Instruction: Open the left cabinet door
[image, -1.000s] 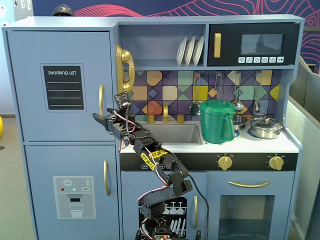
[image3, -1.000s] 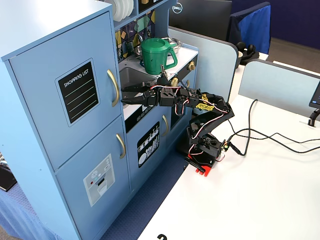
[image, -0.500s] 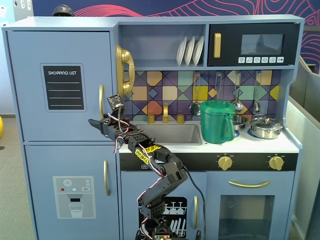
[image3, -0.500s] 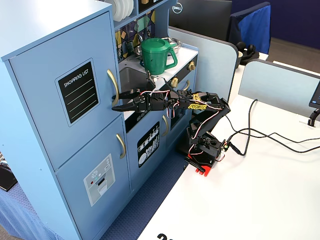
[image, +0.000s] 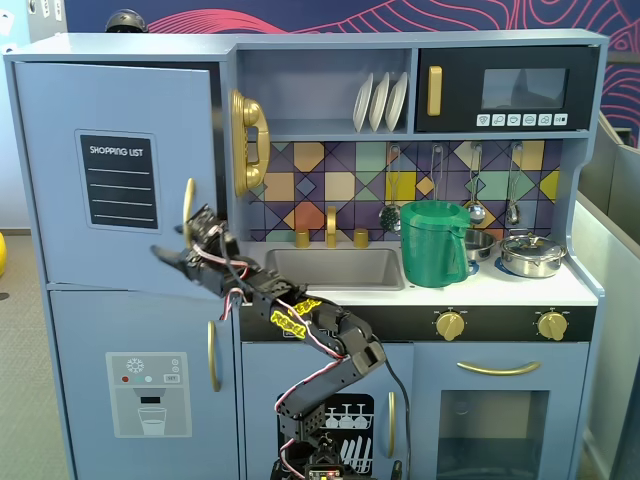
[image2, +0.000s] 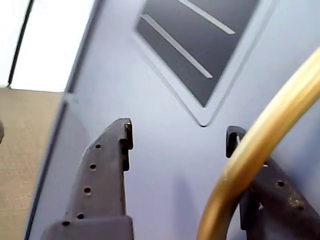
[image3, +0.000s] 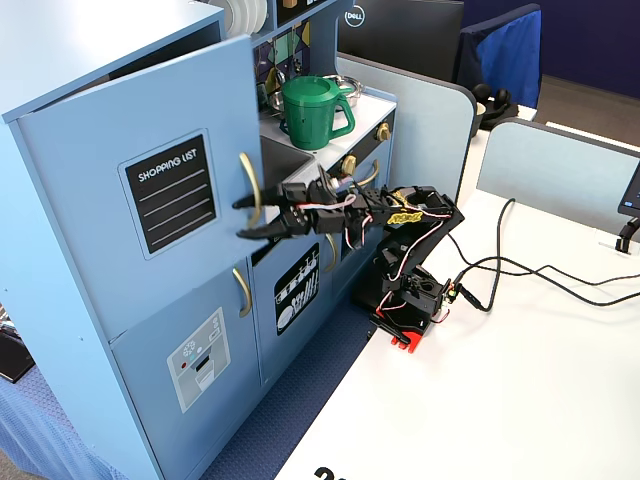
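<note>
Standing ajar at the toy kitchen's upper left corner, the light-blue chalkboard-panelled left cabinet door (image: 115, 175) has its curved gold handle (image2: 260, 145) between the spread fingers of the black gripper (image2: 177, 142), unpinched.

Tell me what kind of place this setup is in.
Probably an office or lab, not a real kitchen. The kitchen is a toy standing beside a white desk, with a Dell monitor and grey desk partitions behind it. A small arm is clamped on the desk, its gripper at the toy's door.
</note>
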